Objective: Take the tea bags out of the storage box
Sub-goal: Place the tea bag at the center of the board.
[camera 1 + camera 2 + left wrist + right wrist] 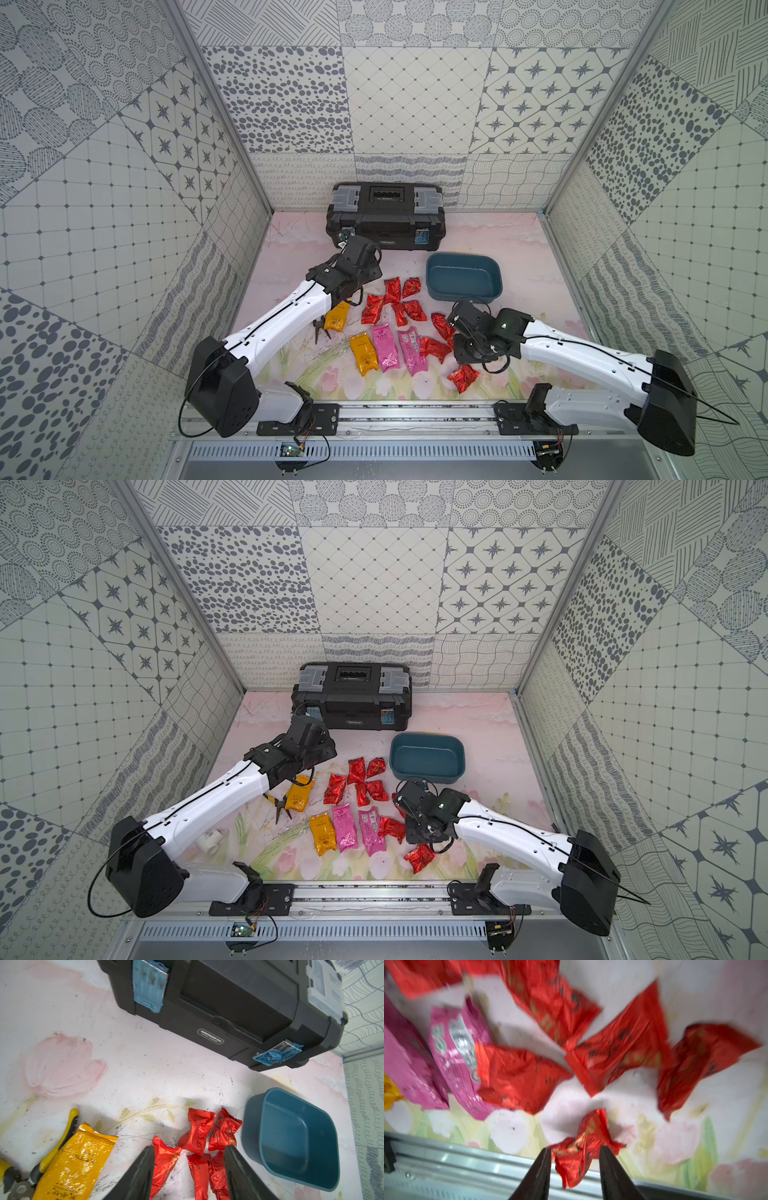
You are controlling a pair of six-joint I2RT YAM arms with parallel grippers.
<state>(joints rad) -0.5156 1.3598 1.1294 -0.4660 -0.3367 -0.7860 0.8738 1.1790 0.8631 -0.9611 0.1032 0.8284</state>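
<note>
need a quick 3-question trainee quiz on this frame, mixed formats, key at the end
1. True or false: the storage box has no tea bags in it.
2. What lies beside the orange-yellow tea bag nearer the black toolbox? A) yellow-handled pliers B) a spoon C) a roll of tape
3. How many pink tea bags lie on the table?
Key: 1 true; 2 A; 3 two.
</note>
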